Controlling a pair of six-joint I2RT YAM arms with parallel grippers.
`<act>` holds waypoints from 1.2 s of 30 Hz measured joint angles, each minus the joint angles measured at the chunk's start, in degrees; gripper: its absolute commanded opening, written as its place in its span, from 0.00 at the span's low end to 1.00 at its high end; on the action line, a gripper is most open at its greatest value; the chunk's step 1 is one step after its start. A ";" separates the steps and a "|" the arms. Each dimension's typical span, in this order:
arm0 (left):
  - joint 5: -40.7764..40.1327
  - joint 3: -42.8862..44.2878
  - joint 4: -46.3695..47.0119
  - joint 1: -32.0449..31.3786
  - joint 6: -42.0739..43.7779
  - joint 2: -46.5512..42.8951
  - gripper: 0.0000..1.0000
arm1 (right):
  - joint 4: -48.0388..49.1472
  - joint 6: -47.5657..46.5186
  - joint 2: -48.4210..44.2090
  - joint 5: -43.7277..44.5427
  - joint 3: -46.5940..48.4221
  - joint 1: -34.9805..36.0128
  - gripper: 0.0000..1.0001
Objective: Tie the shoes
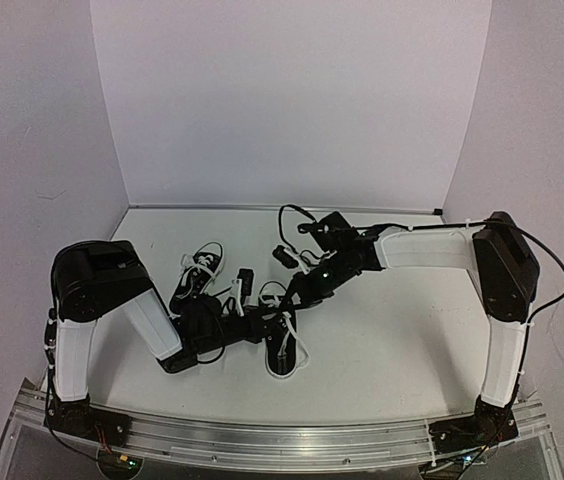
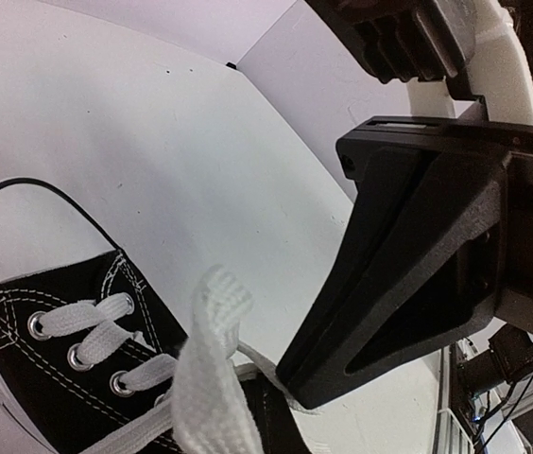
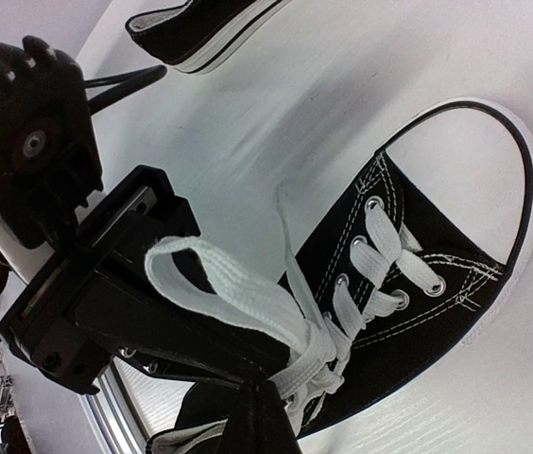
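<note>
One black shoe with white laces lies at the table's middle front, also in the left wrist view and the right wrist view. Both grippers meet over its laces. My left gripper reaches in from the left, and a white lace loop runs into its jaws, which look shut on it. My right gripper is shut on a thin lace strand beside the knot. The second shoe lies apart at the back left.
An aluminium rail runs along the near table edge. White walls close the back and both sides. A black cable loops above the right forearm near the back.
</note>
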 measured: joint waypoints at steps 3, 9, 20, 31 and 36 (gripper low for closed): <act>1.22 1.14 -0.05 0.14 -0.13 1.05 0.00 | -0.06 0.02 0.00 0.00 0.00 0.00 0.00; 3.40 2.38 -0.25 0.58 -0.13 2.10 0.00 | -0.09 0.18 0.00 -0.39 0.00 -0.14 0.00; 5.85 4.41 -0.61 1.28 -0.17 3.61 0.00 | 0.93 0.92 0.07 -2.97 0.00 -0.22 0.00; 7.24 4.55 -1.07 1.95 -1.03 3.91 0.00 | 2.51 1.44 -0.41 -4.13 -1.92 -1.18 0.34; 7.24 4.55 -0.80 1.98 -1.11 3.91 0.00 | 2.39 1.79 -3.53 -4.00 -5.04 -4.45 0.44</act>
